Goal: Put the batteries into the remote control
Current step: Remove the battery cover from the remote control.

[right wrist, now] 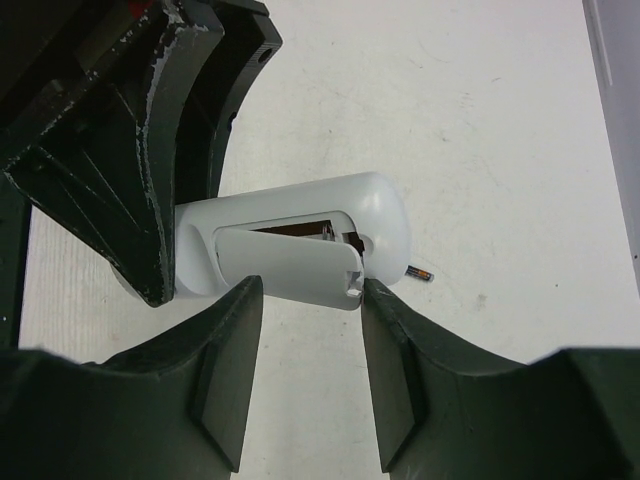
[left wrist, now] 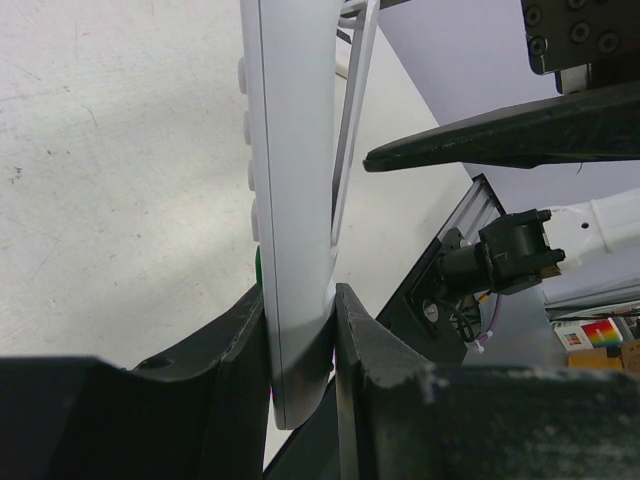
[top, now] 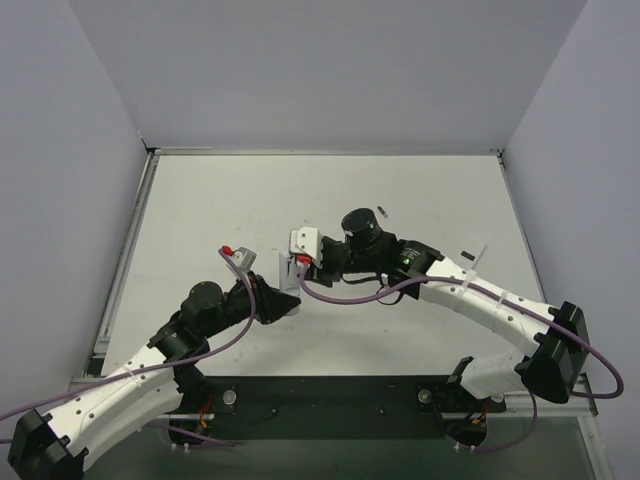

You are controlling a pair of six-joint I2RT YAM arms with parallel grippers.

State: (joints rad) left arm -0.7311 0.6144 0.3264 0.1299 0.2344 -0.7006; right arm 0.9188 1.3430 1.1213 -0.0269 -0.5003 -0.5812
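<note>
Your left gripper (left wrist: 300, 325) is clamped tight on the remote control (left wrist: 290, 150), holding it edge-on over the table (left wrist: 100, 200). Its lower end pokes out past the fingers and its top runs out of frame, so all you get of its face is a column of button bumps down the left edge. From overhead, both wrists crowd over the handset and you can barely make it out.

In the right wrist view the remote's back faces you with the compartment open. The seated battery (right wrist: 300, 231) shows only as a brown sliver, the rest hidden behind the cover (right wrist: 285, 268) lying tilted across the opening. Your right gripper (right wrist: 310, 290) sits astride that cover's lower edge with its fingers apart; whether they are actually squeezing it, I can't tell. The loose battery (right wrist: 420, 273) lies on the table just beyond the remote's rounded end.

Writing? Only a colour-striped sticker (left wrist: 590, 333) in the corner of the left wrist view, its print too small to read.
</note>
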